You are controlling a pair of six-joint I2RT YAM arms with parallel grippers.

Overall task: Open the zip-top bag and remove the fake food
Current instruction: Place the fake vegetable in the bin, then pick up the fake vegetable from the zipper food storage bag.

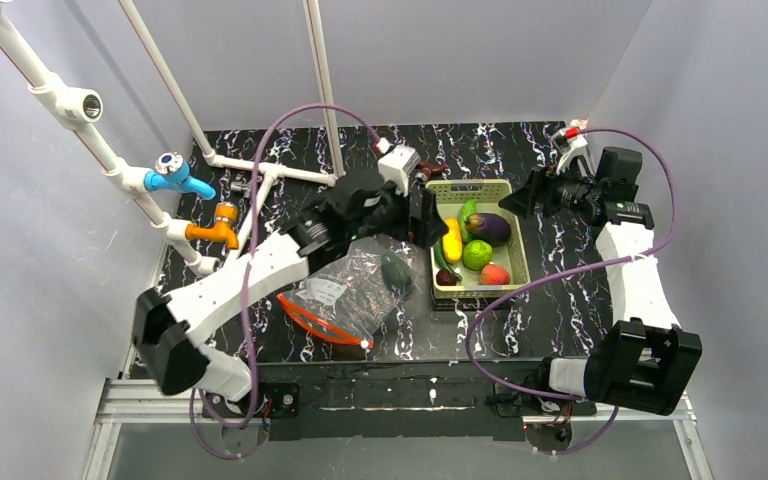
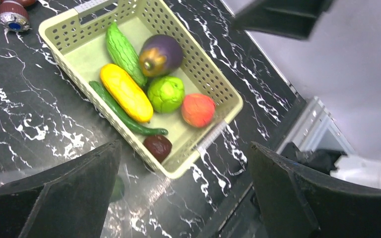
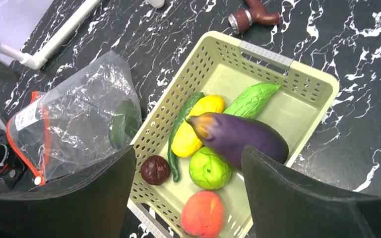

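A black, white-veined table [image 1: 410, 335] is filling the middle of the top view, with pale grey walls standing around it. A white pipe frame [image 1: 260, 165] is rising in the upper left of that frame.

The zip-top bag [image 1: 345, 295] is lying flat on the table just left of the yellow-green basket [image 1: 470, 186]. Its red-orange zipper strip [image 1: 315, 322] is running along the edge toward the bottom of the frame. One dark green piece [image 1: 396, 272] is still sitting inside the bag, close to the basket wall.

The rest of the fake food is lying in the basket: a yellow piece [image 2: 126, 91], a purple eggplant [image 2: 159, 53], a green round fruit [image 2: 166, 93], a red-orange tomato [image 2: 197, 110], a bumpy green cucumber [image 2: 123, 52], a thin dark green one [image 2: 121, 111] and a small dark brown piece [image 2: 157, 147].

The left gripper [image 2: 183, 193] is hovering above the basket's left rim, its jaws spread wide and grasping nothing. The right gripper [image 3: 188, 193] is hanging over the basket's right side, its jaws likewise released and empty. A brown object with a handle [image 3: 252, 16] is lying on the table beyond the basket's far end.
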